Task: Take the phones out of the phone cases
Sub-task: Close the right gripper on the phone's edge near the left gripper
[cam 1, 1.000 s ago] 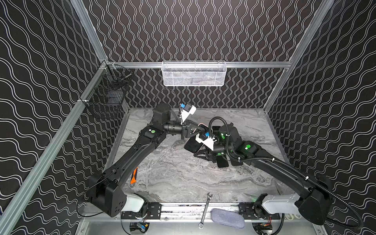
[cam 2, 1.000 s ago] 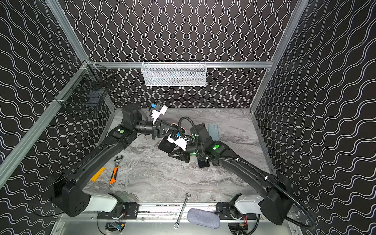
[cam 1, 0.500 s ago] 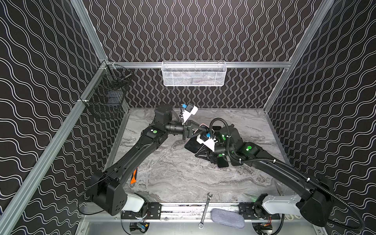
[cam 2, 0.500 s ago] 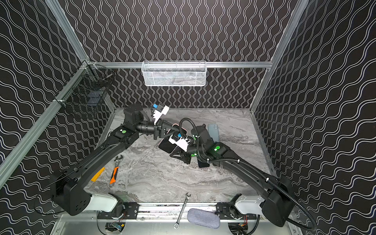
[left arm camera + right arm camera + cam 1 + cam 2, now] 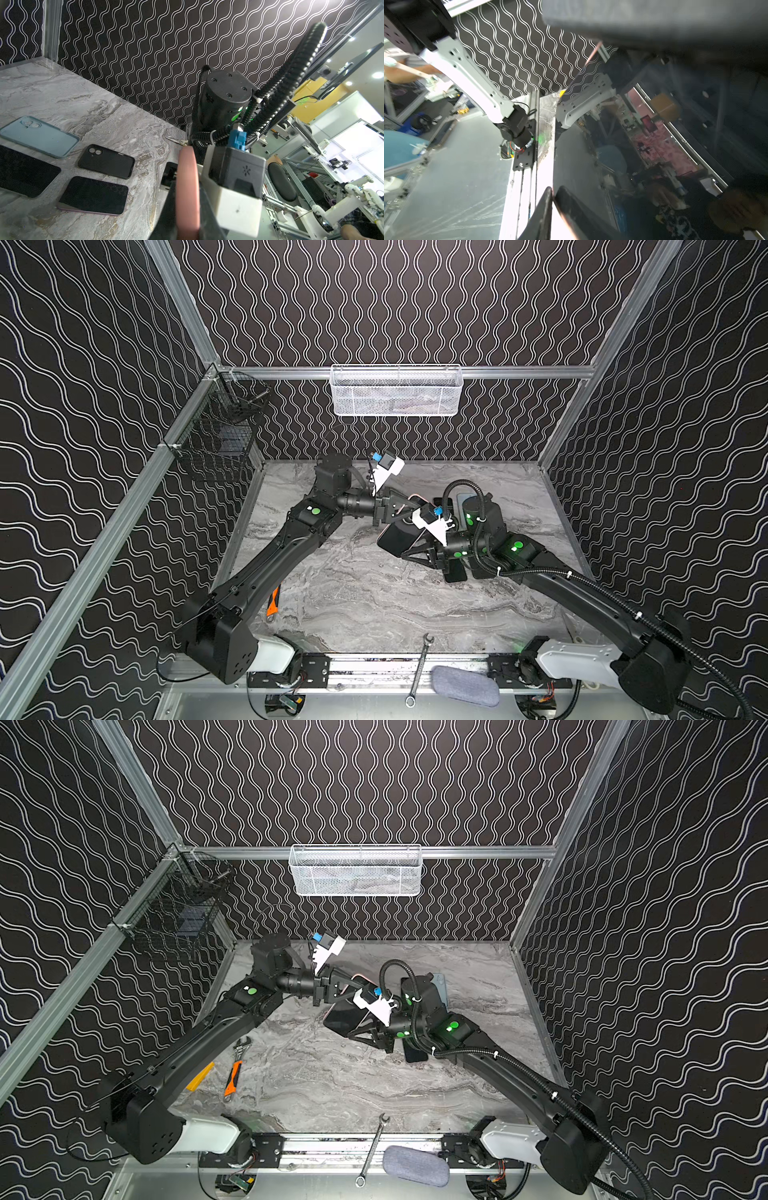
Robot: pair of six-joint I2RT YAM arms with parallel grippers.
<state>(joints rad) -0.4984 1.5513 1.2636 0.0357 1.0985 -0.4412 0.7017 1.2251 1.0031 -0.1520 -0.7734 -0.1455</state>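
Left tool tight on phone case (image 5: 187,187) edge, right tool part open at opposite edge, midair.

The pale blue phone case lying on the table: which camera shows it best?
The left wrist view: the pale blue case lies flat, almost whole, camera cut-out included. In both top views only a sliver shows behind the right arm. The right wrist view does not show it.
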